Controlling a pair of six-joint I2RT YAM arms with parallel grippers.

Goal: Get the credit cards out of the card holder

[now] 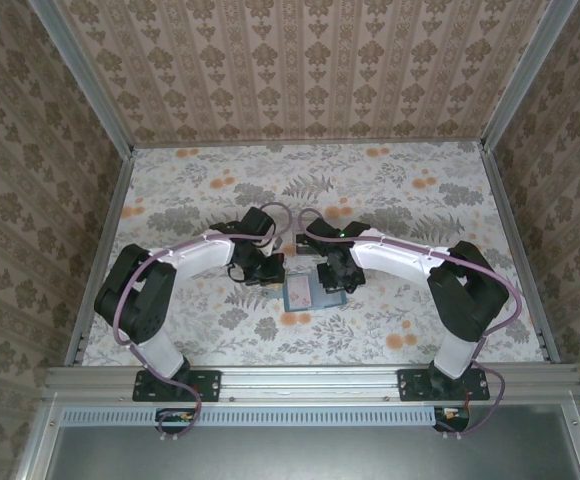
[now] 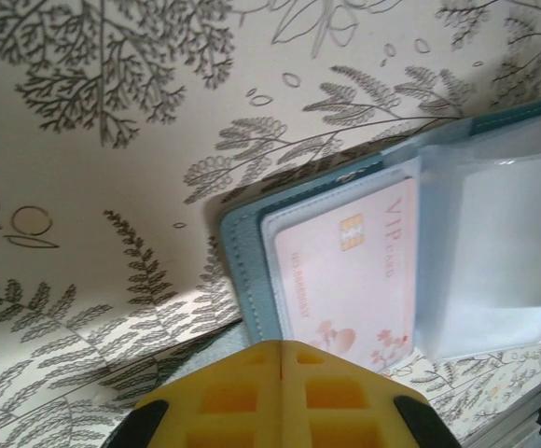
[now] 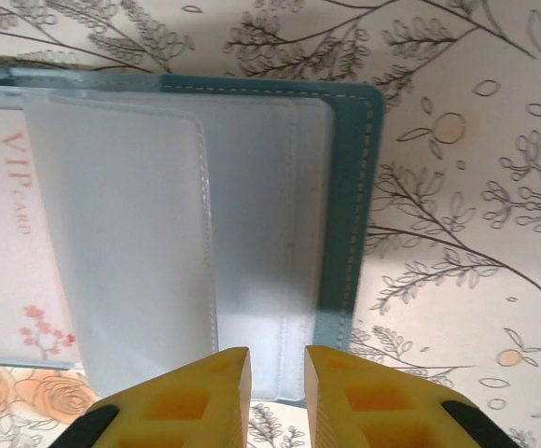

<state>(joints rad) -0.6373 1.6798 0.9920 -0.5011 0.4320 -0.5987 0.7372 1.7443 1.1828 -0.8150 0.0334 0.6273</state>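
The teal card holder (image 1: 300,293) lies open and flat on the floral bench (image 1: 420,200), between the two arms. We see a pink VIP card (image 2: 350,280) tucked in a clear sleeve on its left side (a gold chip shows on its face), with frosted sleeves (image 3: 131,243) fanned over the right side. On the left arm (image 1: 195,250) the jaws are pressed together at the holder's left edge. On the right arm (image 1: 390,255) they stand slightly apart at the sleeves' near edge.
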